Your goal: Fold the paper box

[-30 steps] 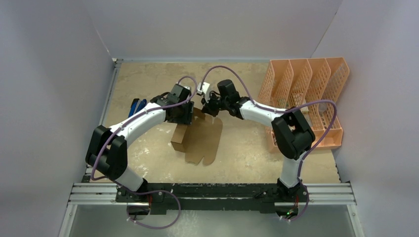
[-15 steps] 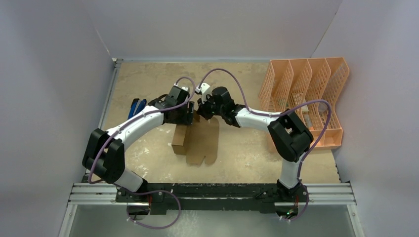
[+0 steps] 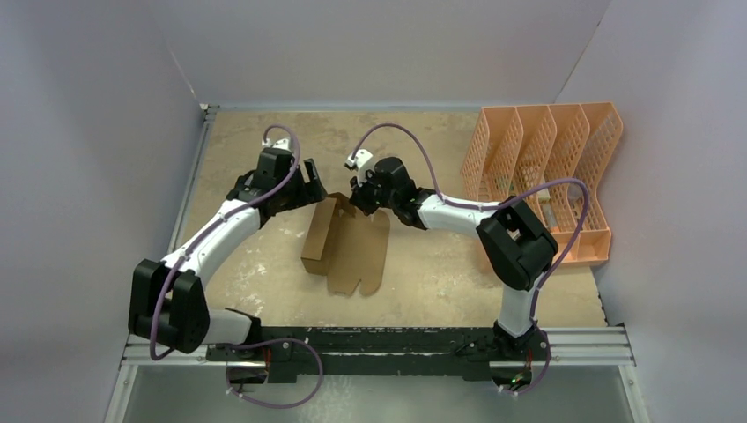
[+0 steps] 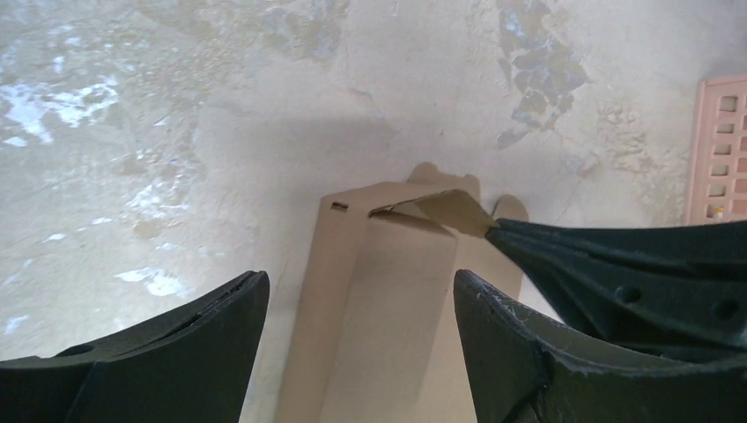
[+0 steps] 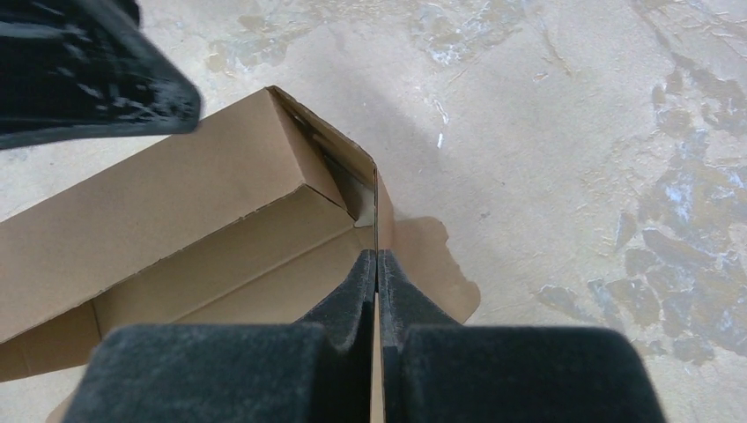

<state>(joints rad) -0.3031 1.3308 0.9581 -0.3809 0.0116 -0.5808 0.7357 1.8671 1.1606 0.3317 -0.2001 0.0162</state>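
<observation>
While in right gripper (image 5: 377, 260), paper box (image 3: 357, 251)

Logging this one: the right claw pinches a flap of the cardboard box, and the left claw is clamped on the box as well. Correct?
Not quite. The left claw is open and holds nothing: the left wrist view shows its jaws spread wide, with the paper box lying beyond them. The right claw does pinch a flap of it.

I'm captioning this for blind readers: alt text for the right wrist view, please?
The right gripper is shut on a thin upright edge of the partly folded brown paper box. A black finger of the left gripper shows at top left, above the mottled beige table.
</observation>
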